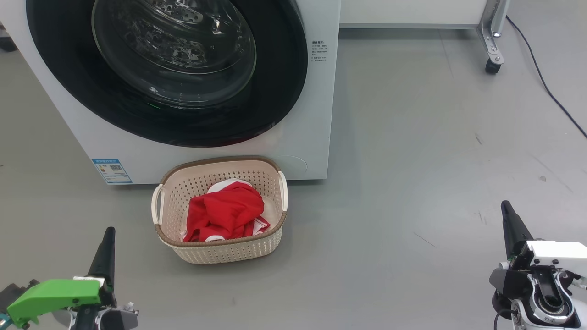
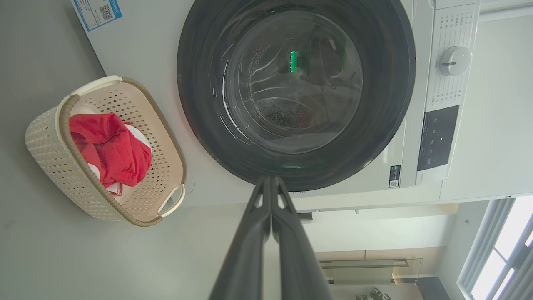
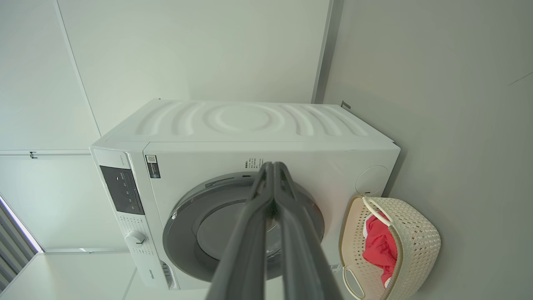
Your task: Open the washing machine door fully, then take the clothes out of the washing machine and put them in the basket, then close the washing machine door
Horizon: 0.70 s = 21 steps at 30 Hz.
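— Black left tool, fingers pressed together, empty: what's ahead?
— The basket holding the red clothes, on the floor against the washing machine; the washing machine door looks shut. The right tool, also closed, stands well apart, so the left is nearer.

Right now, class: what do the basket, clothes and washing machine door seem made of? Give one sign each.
Basket: probably matte cream plastic; moulded perforated walls. Clothes: soft red fabric; crumpled folds. Washing machine door: glossy black rim, clear glass-like window; both show reflections.
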{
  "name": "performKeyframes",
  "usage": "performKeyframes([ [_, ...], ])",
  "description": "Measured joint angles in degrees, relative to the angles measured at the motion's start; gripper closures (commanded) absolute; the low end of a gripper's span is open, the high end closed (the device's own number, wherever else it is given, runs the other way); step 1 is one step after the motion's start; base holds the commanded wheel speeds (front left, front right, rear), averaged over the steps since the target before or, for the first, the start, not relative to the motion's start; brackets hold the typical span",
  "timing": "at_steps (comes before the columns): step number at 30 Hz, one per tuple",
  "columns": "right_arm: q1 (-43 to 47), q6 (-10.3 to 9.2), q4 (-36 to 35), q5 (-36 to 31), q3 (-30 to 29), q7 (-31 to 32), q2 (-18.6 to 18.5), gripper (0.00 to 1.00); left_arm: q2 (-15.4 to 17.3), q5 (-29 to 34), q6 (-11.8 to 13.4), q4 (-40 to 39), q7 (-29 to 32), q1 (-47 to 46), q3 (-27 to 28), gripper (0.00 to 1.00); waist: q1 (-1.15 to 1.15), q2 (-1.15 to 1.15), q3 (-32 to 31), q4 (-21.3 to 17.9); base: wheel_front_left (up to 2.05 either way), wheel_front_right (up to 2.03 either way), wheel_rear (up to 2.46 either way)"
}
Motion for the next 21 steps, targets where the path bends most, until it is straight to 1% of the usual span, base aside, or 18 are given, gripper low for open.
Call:
performKeyframes([
  [21,0.0,0.00,0.0,0.0,0.0,0.0,0.0,1.00,-0.1,0.0,0.0,-0.1,0.2,0.0,0.1,1.00,0.00,0.00,0.0,0.0,0.00,0.00,0.00],
])
